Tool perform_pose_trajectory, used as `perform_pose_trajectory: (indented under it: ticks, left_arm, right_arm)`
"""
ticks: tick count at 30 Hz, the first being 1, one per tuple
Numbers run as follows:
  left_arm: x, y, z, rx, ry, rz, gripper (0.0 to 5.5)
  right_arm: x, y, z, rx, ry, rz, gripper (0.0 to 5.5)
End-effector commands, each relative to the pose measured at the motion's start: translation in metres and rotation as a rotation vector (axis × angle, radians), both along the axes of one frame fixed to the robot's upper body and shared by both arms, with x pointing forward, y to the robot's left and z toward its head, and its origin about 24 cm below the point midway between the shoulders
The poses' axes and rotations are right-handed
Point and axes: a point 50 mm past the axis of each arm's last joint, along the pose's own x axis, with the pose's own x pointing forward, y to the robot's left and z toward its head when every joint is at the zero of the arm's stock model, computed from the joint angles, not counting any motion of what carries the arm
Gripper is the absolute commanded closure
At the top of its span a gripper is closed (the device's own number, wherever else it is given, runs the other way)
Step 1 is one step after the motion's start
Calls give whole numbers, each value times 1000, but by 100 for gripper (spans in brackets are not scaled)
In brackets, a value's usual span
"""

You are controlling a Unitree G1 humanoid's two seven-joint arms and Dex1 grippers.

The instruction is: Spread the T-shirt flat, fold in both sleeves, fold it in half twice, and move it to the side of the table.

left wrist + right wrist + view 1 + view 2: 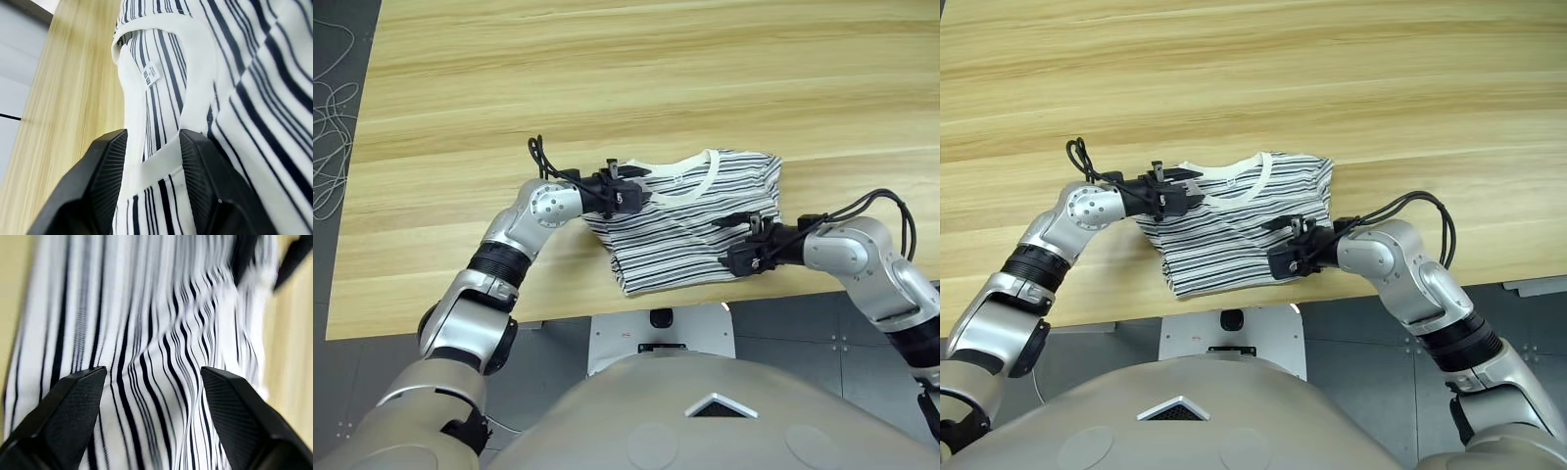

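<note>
Now, T-shirt (690,230): white with dark stripes, folded into a compact block, white collar (697,174) on its far side.
Counter (607,78): pale wood under the T-shirt; its near edge runs just beside the T-shirt's lower fold.
Left hand (641,191): at the T-shirt's collar on the left side; fingers (105,166) drawn in on the white collar band, which fills the narrow gap and touches both pads.
Right hand (736,243): over the T-shirt's near right part; fingers (73,406) spread wide above rippled striped cloth, gripping nothing.
Tag (151,72): small white label sewn inside the T-shirt's collar, with dark print too small to read.
Other writing: none legible on the T-shirt's striped front.
</note>
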Motion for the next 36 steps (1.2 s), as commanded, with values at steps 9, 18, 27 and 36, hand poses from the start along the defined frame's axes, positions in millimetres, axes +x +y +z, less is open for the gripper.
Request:
perform_pose_trajectory:
  ticks: [9,18,27,36]
  left_arm:
    - [-40,0,-22,74,180,63,351]
    - [-31,-16,-23,8,134,162,351]
    - [-23,-10,-12,-44,75,285,351]
    - [-26,0,14,-97,10,346,351]
  right_arm:
    - [71,10,-55,-201,-63,-127,193]
    - [90,33,-63,-150,-124,-81,193]
    - [78,5,6,-32,-250,-106,193]
    - [77,-8,49,53,-426,-194,193]
